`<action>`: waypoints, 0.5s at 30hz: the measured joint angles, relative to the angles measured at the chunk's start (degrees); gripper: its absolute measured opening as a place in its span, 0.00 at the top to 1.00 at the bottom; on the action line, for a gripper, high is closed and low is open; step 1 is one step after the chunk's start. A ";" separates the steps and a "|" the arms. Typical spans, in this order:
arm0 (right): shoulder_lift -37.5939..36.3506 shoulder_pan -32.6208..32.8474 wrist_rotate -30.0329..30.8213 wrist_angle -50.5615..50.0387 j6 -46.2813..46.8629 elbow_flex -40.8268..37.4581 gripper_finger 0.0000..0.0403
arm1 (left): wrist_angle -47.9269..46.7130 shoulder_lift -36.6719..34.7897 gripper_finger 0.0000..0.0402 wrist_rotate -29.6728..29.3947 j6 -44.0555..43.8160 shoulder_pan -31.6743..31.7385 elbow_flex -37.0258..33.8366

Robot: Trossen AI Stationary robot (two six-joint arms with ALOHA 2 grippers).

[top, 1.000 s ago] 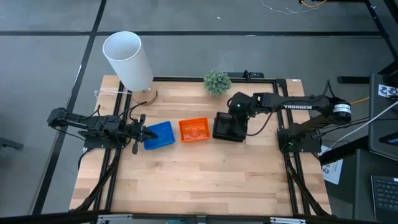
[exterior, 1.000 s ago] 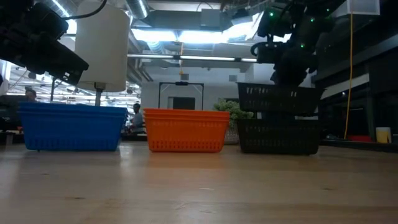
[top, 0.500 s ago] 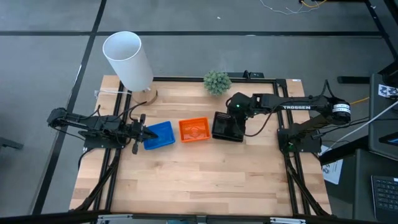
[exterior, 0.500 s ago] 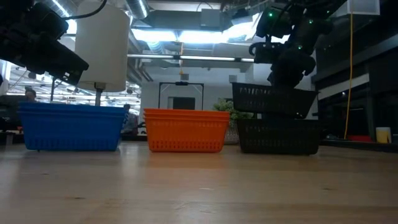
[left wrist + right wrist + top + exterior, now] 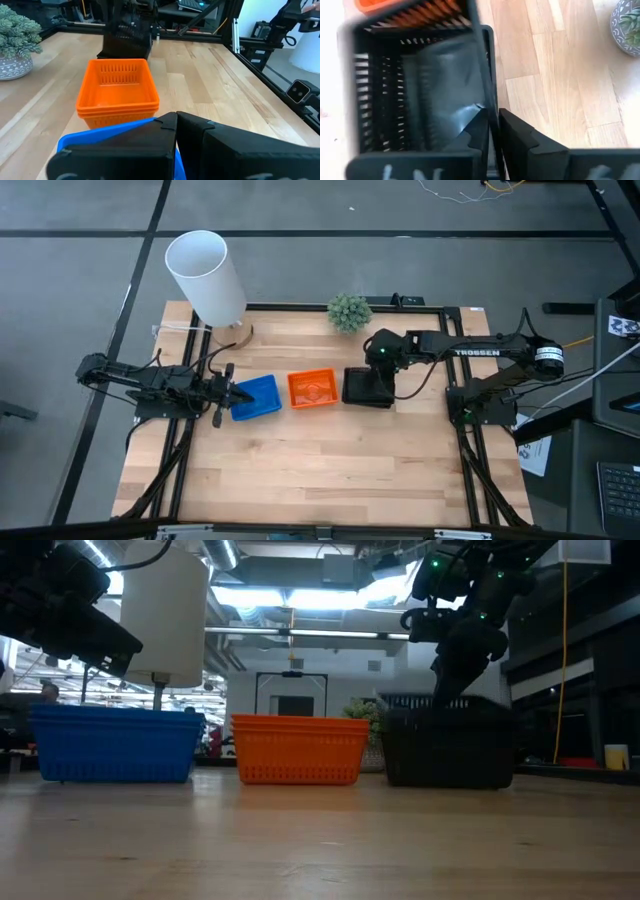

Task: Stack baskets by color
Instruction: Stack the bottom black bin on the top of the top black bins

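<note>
Three colours of basket stand in a row across the table's middle. The blue basket is at the left. Nested orange baskets stand in the middle. Black baskets, the upper partly nested in the lower, are at the right. My right gripper points steeply down over the black stack's far side. It is slightly open, with the upper basket's far wall between its fingers. My left gripper is shut, level, just above the blue basket's left rim. My right gripper stands astride the upper black basket's far wall, one finger inside the basket and one outside, coming from above. Whether the fingers touch the wall I cannot tell. The basket sits tilted, far side up, inside the black one beneath it.
A tall white cylinder stands at the table's far left corner, and a small green plant at the far edge behind the black stack. The near half of the wooden table is bare.
The upper black basket hung tilted above the lower black one. It has dropped and now sits partly nested in it, still tilted with its far side up. My right gripper has stayed over the stack's far side.
</note>
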 joint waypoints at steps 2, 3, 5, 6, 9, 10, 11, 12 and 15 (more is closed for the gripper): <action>0.00 0.00 -0.07 -0.01 0.01 0.00 0.89 | -0.02 0.00 1.00 0.00 -0.01 0.00 0.00; 0.00 0.02 -0.09 0.01 0.07 0.00 0.89 | -0.02 0.00 1.00 0.00 0.00 0.00 0.00; 0.00 0.02 -0.76 0.01 0.31 0.00 0.89 | -0.08 0.00 1.00 0.00 0.00 0.00 0.00; 0.00 0.02 -1.24 0.01 0.34 0.00 0.89 | -0.17 0.00 1.00 0.00 0.00 0.00 0.00; 0.00 0.02 -2.34 0.03 0.66 0.02 0.87 | -0.22 0.00 1.00 0.00 0.00 0.00 0.00; 0.00 0.02 -2.70 0.03 1.03 0.02 0.86 | -0.24 0.00 1.00 0.00 0.00 0.00 0.00; 0.00 0.02 -2.94 0.05 1.49 0.02 0.84 | -0.24 0.00 1.00 0.00 0.00 0.00 0.00; 0.00 0.02 -2.99 0.05 1.61 0.02 0.83 | -0.24 0.00 1.00 0.00 0.00 0.00 0.00; -0.10 0.02 -3.00 0.07 1.63 0.05 0.77 | -0.24 0.00 1.00 0.00 0.00 0.00 0.00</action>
